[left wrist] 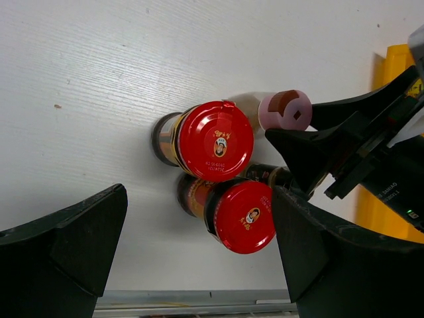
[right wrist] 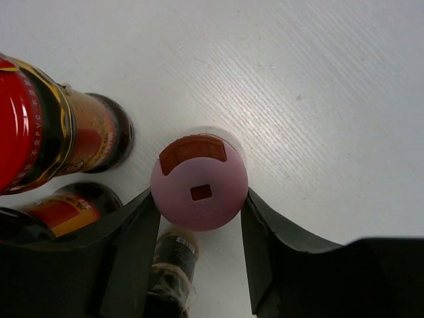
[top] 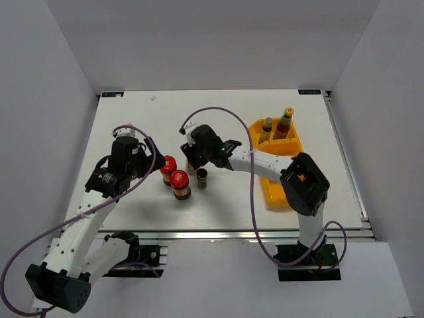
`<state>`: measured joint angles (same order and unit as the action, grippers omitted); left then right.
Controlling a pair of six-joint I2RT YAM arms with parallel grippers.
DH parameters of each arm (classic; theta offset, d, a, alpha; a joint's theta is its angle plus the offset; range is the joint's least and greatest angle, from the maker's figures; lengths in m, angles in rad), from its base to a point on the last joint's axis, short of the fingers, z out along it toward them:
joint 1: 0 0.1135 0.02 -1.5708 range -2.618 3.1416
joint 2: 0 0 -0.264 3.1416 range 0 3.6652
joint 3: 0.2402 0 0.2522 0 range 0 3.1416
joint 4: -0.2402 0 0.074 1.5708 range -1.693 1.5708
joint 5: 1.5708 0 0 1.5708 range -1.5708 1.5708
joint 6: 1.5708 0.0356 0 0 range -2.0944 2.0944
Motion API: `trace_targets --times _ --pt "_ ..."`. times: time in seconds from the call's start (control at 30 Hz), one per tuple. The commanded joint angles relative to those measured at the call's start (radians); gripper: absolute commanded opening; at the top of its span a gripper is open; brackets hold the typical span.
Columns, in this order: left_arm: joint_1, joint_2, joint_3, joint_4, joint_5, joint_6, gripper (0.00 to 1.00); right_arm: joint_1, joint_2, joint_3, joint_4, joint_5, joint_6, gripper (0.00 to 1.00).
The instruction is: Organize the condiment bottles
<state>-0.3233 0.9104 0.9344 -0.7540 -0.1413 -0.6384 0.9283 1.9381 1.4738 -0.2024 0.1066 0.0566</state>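
The right tool [right wrist: 199, 207] is squeezing the pink-capped bottle [right wrist: 199, 179], with one finger touching each side of its round cap. The bottle is standing upright on the counter [right wrist: 318, 79], just beside the two red-lidded jars [left wrist: 215, 140]. The left tool [left wrist: 199, 199] is hanging wide open above those jars, holding nothing.

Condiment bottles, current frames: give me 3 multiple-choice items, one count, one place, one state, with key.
1. How many red-lidded jars stand on the table?
A. one
B. three
C. two

2. Where is the yellow-capped sauce bottle?
A. in the yellow tray
B. on the table
C. on a jar lid

3. The right gripper is:
A. open over the tray
B. shut on the pink-capped bottle
C. shut on a jar

Key:
1 C: two red lids show side by side.
2 A: it stands in a tray compartment beside the slim brown bottle.
3 B: its fingers press both sides of the pink cap.
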Motion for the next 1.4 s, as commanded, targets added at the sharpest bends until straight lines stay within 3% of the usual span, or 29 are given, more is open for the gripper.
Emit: trace_targets --times 0.0,0.13,0.33,0.5,0.67,0.9,1.17,1.27,1.37 --pt "-0.003 -0.019 -0.011 0.021 0.002 0.009 0.98 0.009 -0.091 -0.045 0.119 0.053 0.012 0.30" --pt "-0.003 -0.033 -0.025 0.041 0.031 0.013 0.98 0.004 -0.162 -0.075 0.107 0.151 0.026 0.23" --pt "-0.003 -0.030 -0.049 0.059 0.020 -0.018 0.98 -0.083 -0.379 -0.202 -0.005 0.272 0.095 0.23" --pt "-0.003 -0.019 -0.066 0.102 0.022 -0.035 0.98 -0.294 -0.600 -0.371 -0.034 0.269 0.172 0.24" --pt "-0.003 -0.015 -0.062 0.101 0.005 -0.040 0.98 -0.477 -0.709 -0.487 -0.074 0.295 0.201 0.23" --pt "-0.005 -0.010 -0.072 0.104 0.006 -0.040 0.98 -0.621 -0.703 -0.532 -0.071 0.357 0.244 0.23" --pt "-0.003 0.002 -0.069 0.091 0.006 -0.035 0.98 -0.723 -0.533 -0.501 -0.060 0.292 0.275 0.25" --pt "-0.003 -0.005 -0.069 0.091 0.003 -0.035 0.98 -0.727 -0.496 -0.494 -0.060 0.283 0.279 0.29" --pt "-0.003 -0.008 -0.069 0.091 0.002 -0.035 0.98 -0.730 -0.488 -0.497 -0.061 0.286 0.290 0.46"
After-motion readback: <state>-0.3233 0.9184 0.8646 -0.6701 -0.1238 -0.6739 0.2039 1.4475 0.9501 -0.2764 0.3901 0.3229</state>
